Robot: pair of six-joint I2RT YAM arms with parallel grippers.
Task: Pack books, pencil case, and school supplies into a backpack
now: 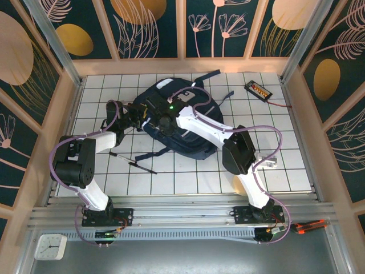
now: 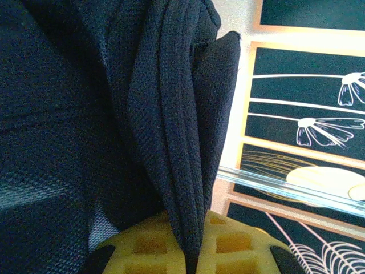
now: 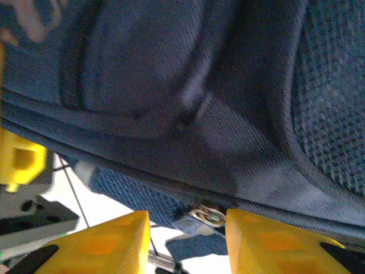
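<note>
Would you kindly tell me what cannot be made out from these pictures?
Top view: the inside of the backpack, covered by its own fabric and both arms.
Left wrist view: fingertips of the left gripper, cut off by the bottom edge and a fabric fold.
Right wrist view: whether the zip pull touches the right gripper; blur, bottom edge.

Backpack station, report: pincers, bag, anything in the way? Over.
Left pincer shut on a fold of backpack fabric. Right pincer open, zip pull between its jaws. Pen on the tiles by the left arm, unpacked.
</note>
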